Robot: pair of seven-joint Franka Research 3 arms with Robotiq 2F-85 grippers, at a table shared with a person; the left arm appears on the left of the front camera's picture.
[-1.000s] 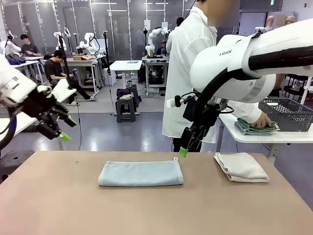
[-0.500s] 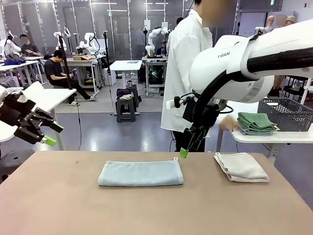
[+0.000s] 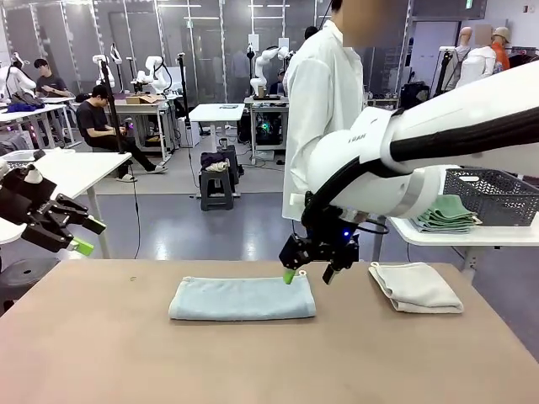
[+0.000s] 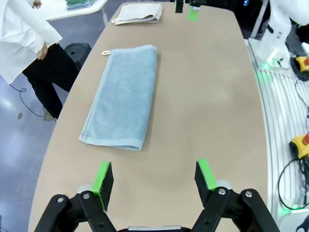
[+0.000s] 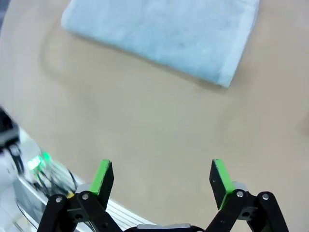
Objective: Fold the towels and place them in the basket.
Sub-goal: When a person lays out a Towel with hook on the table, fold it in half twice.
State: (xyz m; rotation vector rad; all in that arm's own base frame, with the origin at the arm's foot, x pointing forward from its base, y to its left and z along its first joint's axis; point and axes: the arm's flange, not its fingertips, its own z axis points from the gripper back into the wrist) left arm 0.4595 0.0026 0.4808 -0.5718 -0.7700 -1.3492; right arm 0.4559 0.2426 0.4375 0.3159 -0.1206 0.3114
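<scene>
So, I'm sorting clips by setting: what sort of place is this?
Probably a robotics lab: a white robot arm over the table, rows of work tables behind, a person in a white coat.

A smooth tan tabletop (image 3: pixel 101 353) carries two cloths, well apart. Near its middle lies a pale blue-grey terry towel (image 3: pixel 242 299), folded into a long flat band (a small loop tag sticks out at its far right corner). Toward the right lies an off-white terry towel (image 3: pixel 415 288), folded roughly square. Beyond, a white side table (image 3: pixel 472 236) bears a stack of folded green towels (image 3: pixel 445 215) just beside a dark grey lattice plastic basket (image 3: pixel 497 195)
</scene>
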